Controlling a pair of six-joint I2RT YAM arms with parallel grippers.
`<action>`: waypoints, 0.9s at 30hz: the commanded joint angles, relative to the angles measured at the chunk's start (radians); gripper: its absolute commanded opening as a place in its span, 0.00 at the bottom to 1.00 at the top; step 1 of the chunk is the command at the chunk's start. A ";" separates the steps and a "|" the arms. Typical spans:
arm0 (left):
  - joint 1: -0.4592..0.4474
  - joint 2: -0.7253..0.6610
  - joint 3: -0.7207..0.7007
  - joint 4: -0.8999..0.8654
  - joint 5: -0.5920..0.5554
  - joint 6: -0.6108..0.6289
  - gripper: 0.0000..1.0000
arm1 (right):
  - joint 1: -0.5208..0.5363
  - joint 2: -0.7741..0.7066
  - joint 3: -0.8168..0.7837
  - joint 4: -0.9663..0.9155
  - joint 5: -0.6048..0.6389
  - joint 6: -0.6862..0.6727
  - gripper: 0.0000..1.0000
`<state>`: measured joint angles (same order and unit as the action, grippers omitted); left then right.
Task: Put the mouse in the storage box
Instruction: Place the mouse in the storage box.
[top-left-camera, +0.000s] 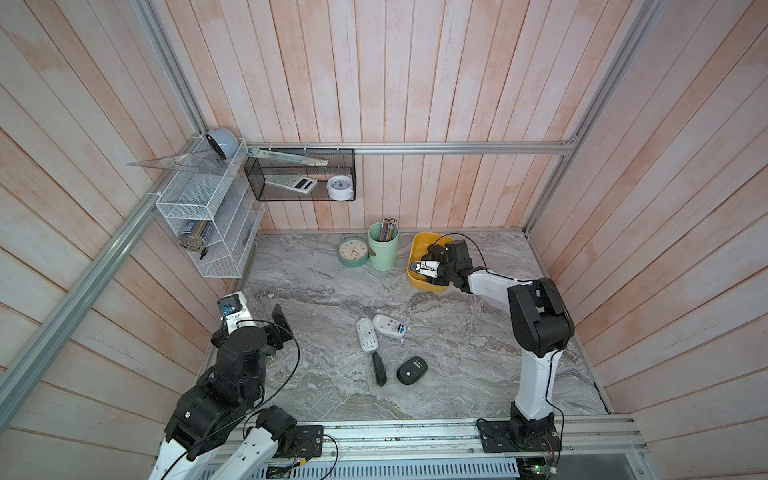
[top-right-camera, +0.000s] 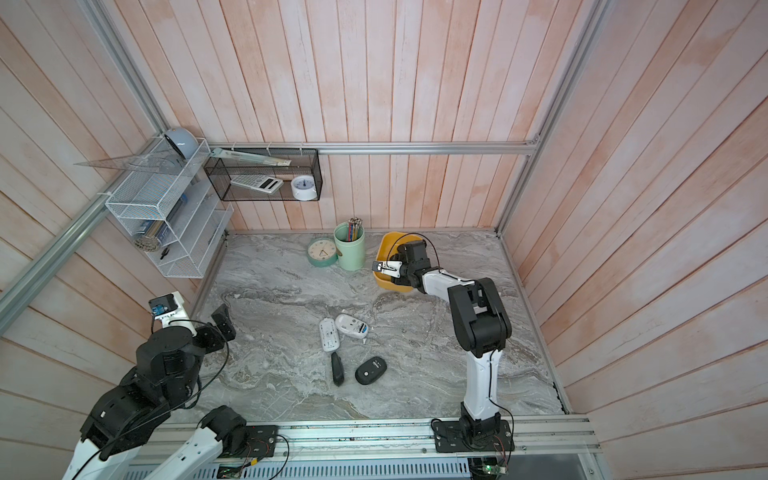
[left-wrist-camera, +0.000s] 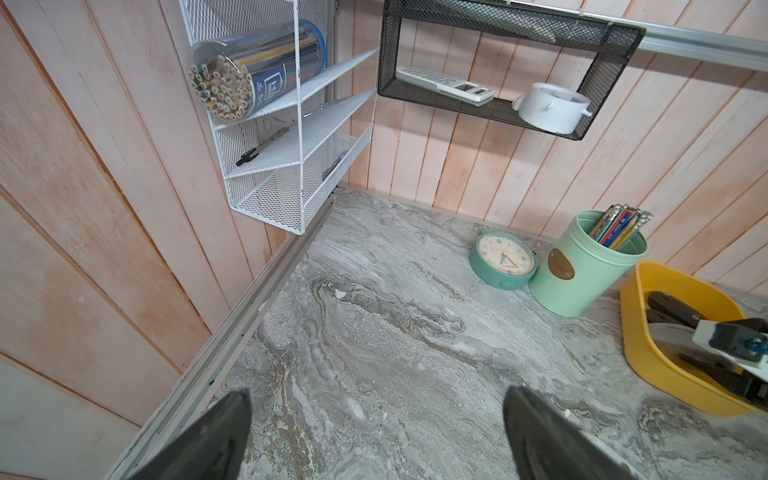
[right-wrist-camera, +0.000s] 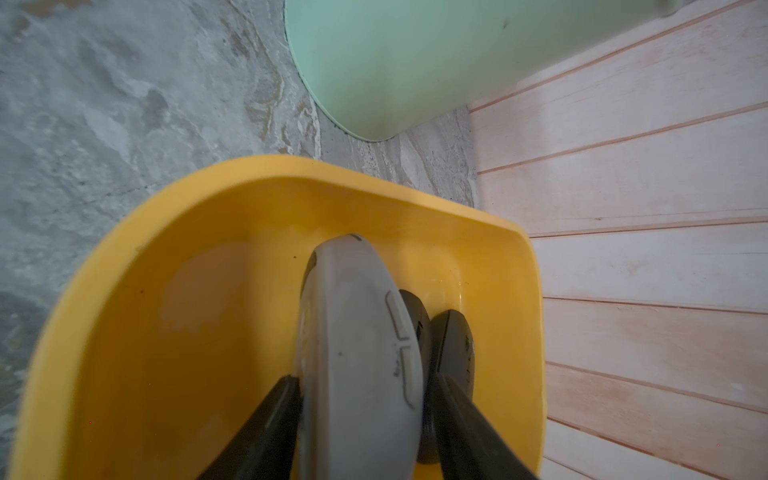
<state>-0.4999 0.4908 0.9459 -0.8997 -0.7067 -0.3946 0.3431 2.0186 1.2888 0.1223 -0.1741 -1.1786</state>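
The yellow storage box (top-left-camera: 417, 249) (right-wrist-camera: 208, 270) stands at the back of the marble table beside the green cup. My right gripper (right-wrist-camera: 365, 379) reaches down into it. A grey mouse (right-wrist-camera: 357, 332) stands on its edge in the box between the fingers, which are slightly parted, with a thin gap at one side. Two dark mice (right-wrist-camera: 453, 345) lie behind it against the box wall. On the table lie two white mice (top-left-camera: 367, 334) (top-left-camera: 389, 327) and two black mice (top-left-camera: 379, 369) (top-left-camera: 412, 370). My left gripper (left-wrist-camera: 376, 395) hangs wide open over bare table at the left.
A green pencil cup (top-left-camera: 383, 249) and a green clock (top-left-camera: 353, 251) stand just left of the box. A white wire rack (top-left-camera: 208, 224) and a black mesh basket (top-left-camera: 299, 174) hang on the walls at the back left.
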 joint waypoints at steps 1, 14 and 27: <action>0.016 0.008 -0.013 0.015 0.021 0.017 1.00 | -0.007 -0.040 -0.020 -0.009 -0.006 0.025 0.77; 0.066 0.005 -0.016 0.024 0.043 0.023 1.00 | -0.028 -0.097 0.011 -0.110 -0.100 0.112 0.76; 0.085 0.011 -0.018 0.029 0.066 0.026 1.00 | -0.038 -0.142 0.053 -0.078 -0.153 0.275 0.75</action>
<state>-0.4232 0.4973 0.9459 -0.8967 -0.6582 -0.3847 0.3088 1.9015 1.2976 0.0254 -0.3054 -0.9730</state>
